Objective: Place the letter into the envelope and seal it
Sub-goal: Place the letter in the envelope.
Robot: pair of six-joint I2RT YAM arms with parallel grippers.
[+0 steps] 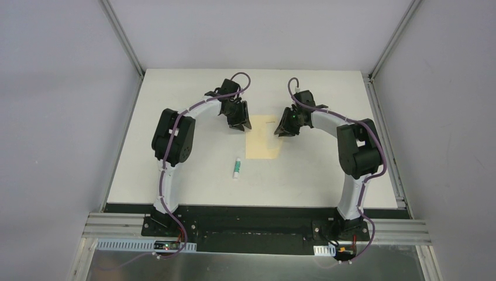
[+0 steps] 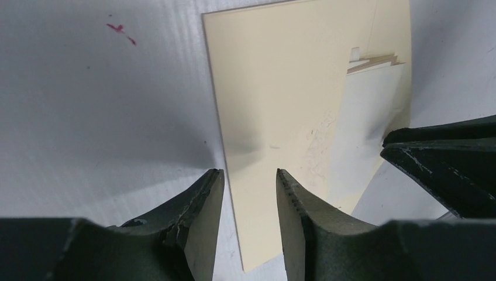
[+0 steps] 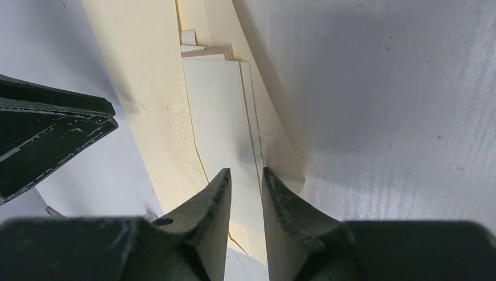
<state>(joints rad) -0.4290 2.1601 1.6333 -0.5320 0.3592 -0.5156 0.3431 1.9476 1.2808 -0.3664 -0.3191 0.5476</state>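
Tan envelope (image 1: 261, 145) lies flat on the white table (image 1: 175, 175), between two robot pincers. The left pincer (image 2: 248, 172) is released, its jaws parted astride one envelope edge. The right pincer (image 3: 245, 170) is released too, narrowly parted just above the paler letter (image 3: 217, 111), which seems partly tucked in. Risk: closing now could pinch both sheets together, creasing them or dragging the letter out.

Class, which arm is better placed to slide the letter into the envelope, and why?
Probably the right: the right gripper points at the letter, open fingertips straddling its edge. The left gripper sits at the opposite edge of the envelope, away from the letter.
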